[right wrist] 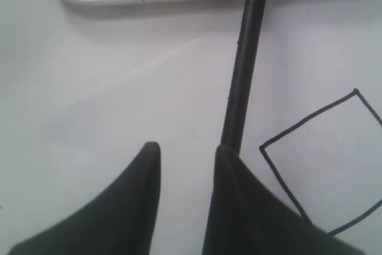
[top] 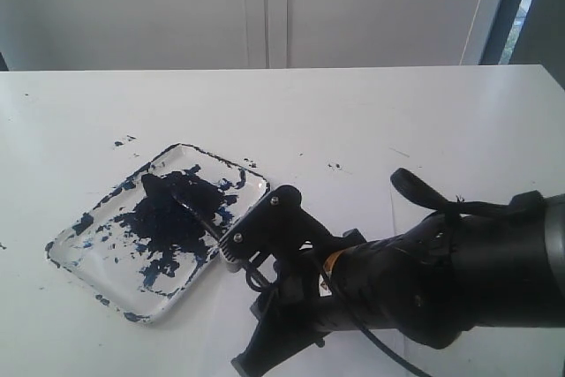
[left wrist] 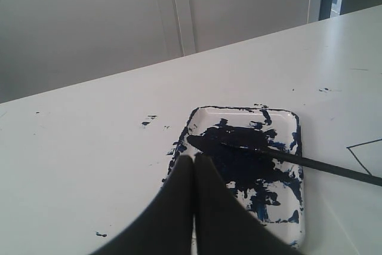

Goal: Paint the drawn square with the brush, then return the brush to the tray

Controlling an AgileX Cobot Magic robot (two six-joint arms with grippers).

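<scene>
Between tray and square, the right gripper [right wrist: 185, 147] has its jaws parted with nothing clamped. The brush [right wrist: 243, 64] handle runs past one fingertip; contact can't be told. The brush tip sits in the paint blob of the tray [left wrist: 296, 125], with the handle over the rim and out onto the table [top: 371, 112]. The drawn square [right wrist: 325, 159] lies just beside the handle, blank inside. Left gripper [left wrist: 194, 158] jaws are pressed together, empty, well above the table.
</scene>
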